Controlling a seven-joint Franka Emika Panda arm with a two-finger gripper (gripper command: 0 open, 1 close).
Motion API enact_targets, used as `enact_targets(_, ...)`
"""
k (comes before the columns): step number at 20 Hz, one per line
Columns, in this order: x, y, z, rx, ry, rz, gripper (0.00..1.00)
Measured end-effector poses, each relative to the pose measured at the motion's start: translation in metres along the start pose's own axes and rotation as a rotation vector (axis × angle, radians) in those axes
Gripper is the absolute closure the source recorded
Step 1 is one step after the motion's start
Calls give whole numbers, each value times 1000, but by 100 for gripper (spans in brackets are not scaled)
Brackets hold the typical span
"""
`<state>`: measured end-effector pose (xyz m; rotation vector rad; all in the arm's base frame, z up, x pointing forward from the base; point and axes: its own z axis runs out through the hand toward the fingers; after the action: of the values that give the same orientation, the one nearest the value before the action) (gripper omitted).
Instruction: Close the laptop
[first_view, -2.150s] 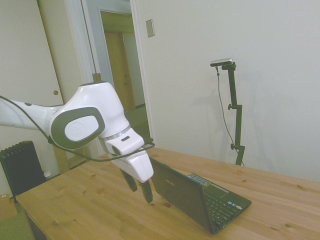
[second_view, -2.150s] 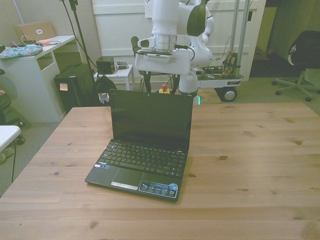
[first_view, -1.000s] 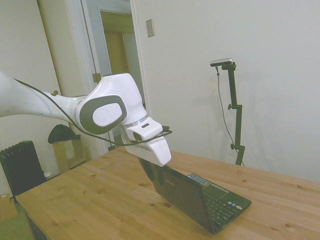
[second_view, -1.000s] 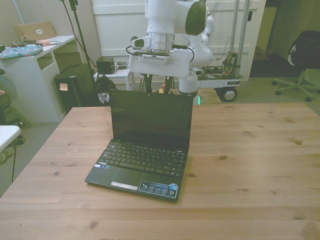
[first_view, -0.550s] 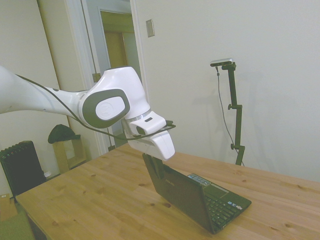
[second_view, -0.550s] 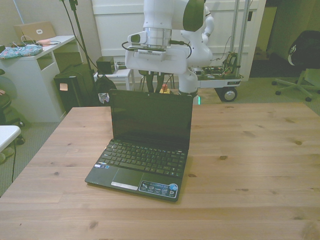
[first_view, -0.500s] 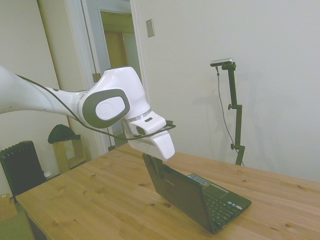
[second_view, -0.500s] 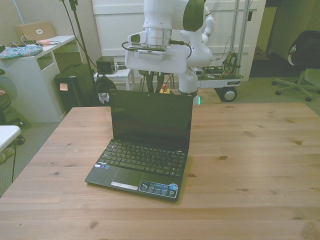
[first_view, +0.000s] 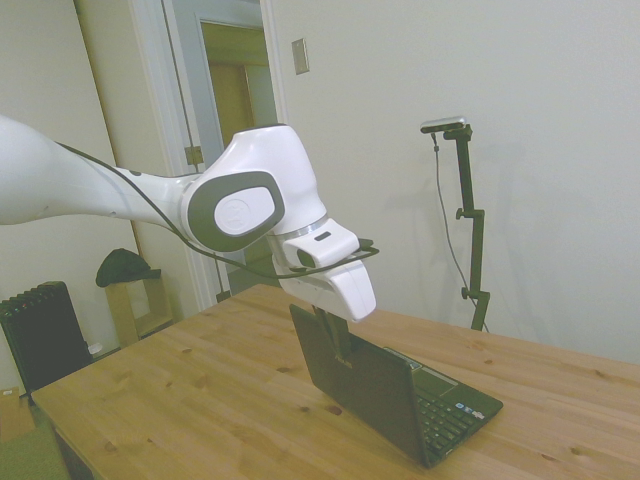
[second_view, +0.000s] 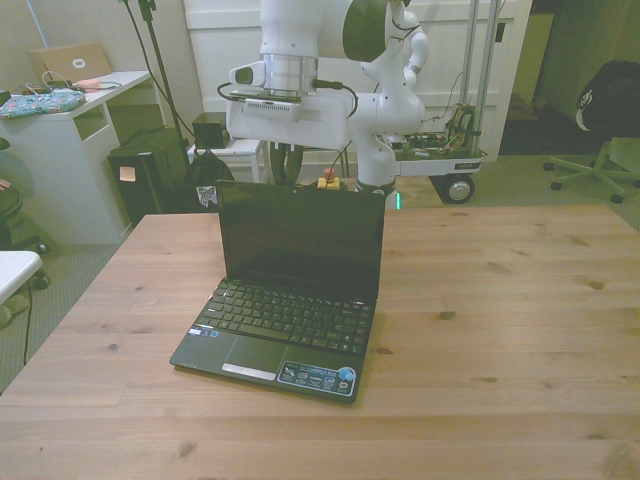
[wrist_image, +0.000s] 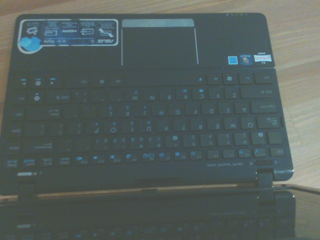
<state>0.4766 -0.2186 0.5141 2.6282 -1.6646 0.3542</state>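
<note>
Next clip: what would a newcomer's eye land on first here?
The open black laptop near the middle of the wooden table, screen dark and upright. Right behind its lid, the white arm's gripper hangs at the lid's top edge; the wrist view looks down over the keyboard.

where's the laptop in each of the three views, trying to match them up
Side view: the laptop stands open at lower centre-right on the table, its lid's back facing the camera, below the gripper.
Front view: centre-left, screen and keyboard facing the camera.
Wrist view: it fills the picture, keyboard seen from above.
Shared landmark: the blue palm-rest stickers, also visible in the side view and the wrist view.
</note>
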Motion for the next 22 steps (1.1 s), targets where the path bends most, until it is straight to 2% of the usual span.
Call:
enact_targets(6, 27, -16, 12, -15, 10, 13, 100)
enact_targets(12, 62, -36, 38, -33, 12, 36, 100)
enact_targets(18, 96, -57, 74, -52, 14, 52, 100)
enact_targets(22, 108, -64, 110, -75, 4, 56, 100)
